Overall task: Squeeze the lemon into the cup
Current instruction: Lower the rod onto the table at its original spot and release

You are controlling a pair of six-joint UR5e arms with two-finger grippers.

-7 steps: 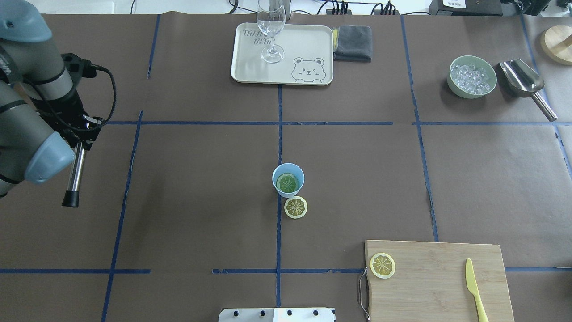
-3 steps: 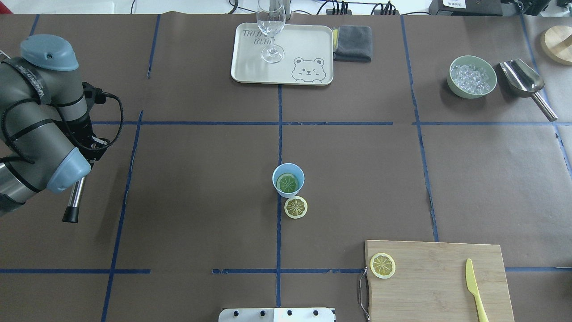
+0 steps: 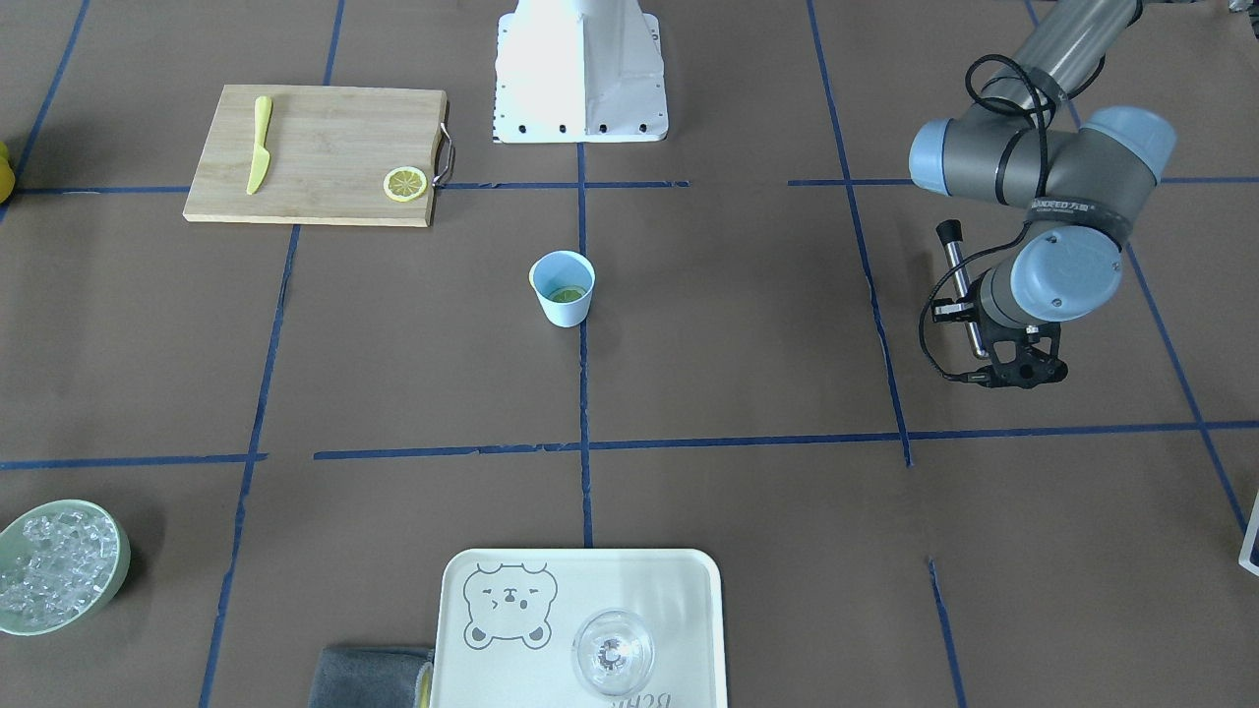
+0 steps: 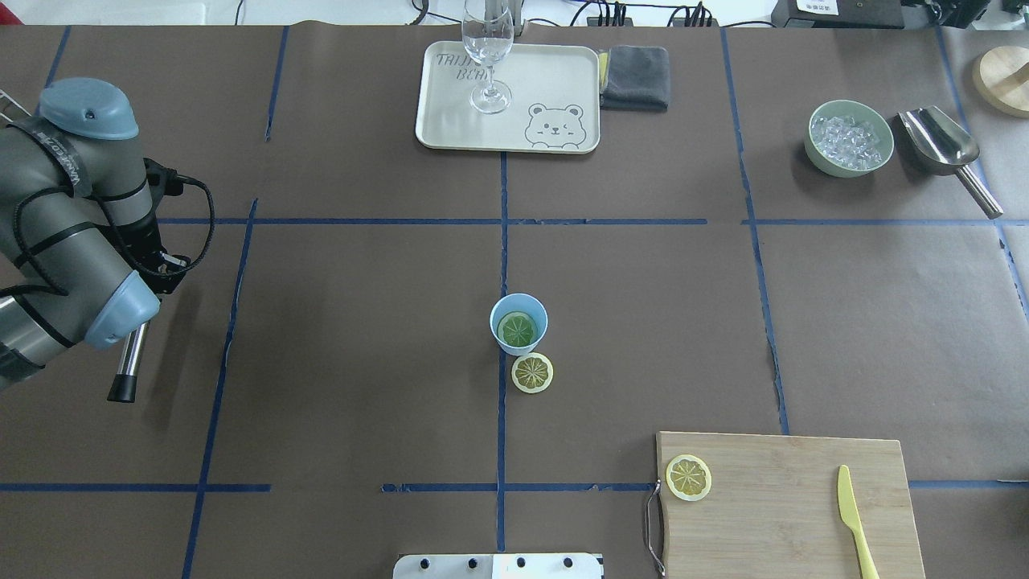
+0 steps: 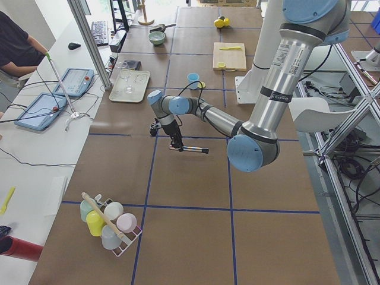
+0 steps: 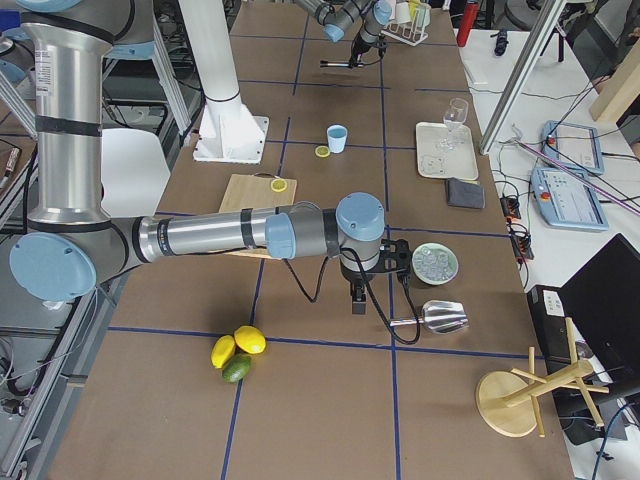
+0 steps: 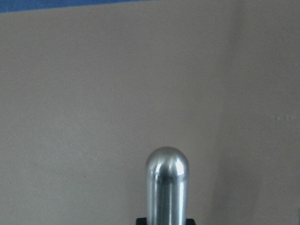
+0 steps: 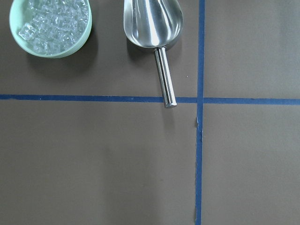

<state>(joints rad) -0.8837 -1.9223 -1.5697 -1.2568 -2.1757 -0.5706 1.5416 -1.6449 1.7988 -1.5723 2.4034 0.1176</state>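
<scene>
The light-blue cup stands at the table's middle with one lemon slice lying inside it; it also shows in the front view. A second lemon slice lies flat on the table, touching the cup's near side. A third slice lies on the cutting board. My left gripper is far to the cup's left, shut on a steel rod with a black tip. My right gripper shows only in the right side view, and I cannot tell whether it is open or closed.
A wooden cutting board with a yellow knife lies front right. A green bowl of ice and a steel scoop are back right. A tray with a stemmed glass and a grey cloth are at the back.
My left arm has swung and shifted toward the table's near side, carrying the steel rod with it. The cup and the lemon slices have not moved.
</scene>
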